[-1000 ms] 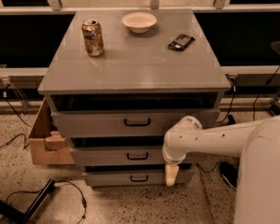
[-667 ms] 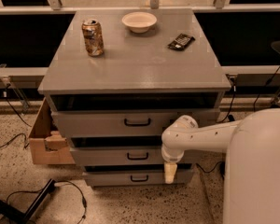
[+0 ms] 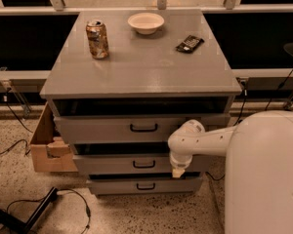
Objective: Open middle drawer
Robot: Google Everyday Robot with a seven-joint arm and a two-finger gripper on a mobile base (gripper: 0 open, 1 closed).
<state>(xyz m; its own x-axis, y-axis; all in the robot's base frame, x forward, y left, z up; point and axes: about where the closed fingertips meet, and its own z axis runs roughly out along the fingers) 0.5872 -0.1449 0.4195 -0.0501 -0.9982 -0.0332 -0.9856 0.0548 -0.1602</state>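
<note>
Pilot: Since a second ago my robot's rounded white body (image 3: 263, 174) has rolled further left, and the cream-tipped claw (image 3: 177, 171) has crept down a touch along the cabinet front.

Spotter: Where's the target from there?

Pilot: The grey-painted wooden middle drawer (image 3: 107, 165) is right behind the claw. Its small black bar handle (image 3: 144, 164) sits just left of the claw, apart from it. I judge the arm hangs tip-down off to one side so it can sidle onto that bar.

Spotter: Claw spread or pressed together?

Pilot: I cannot tell; it shows only as one pale stub.

Spotter: Drawer out at all?

Pilot: A dark band runs above its front, and I can't say if it is shadow or gap. The taller grey top drawer (image 3: 97, 129) is above the claw, the short grey bottom drawer (image 3: 112, 185) below it.

Spotter: Anything hidden?

Pilot: The white body covers part of the cabinet's right side and is cut off by the edge. Far up from the claw, the dented drink can (image 3: 97, 39), shallow white bowl (image 3: 145, 22) and black packet (image 3: 189, 43) rest on the flat grey cabinet top (image 3: 141, 72). The brown cardboard box (image 3: 44, 150), far left, is partly behind the cabinet.
</note>
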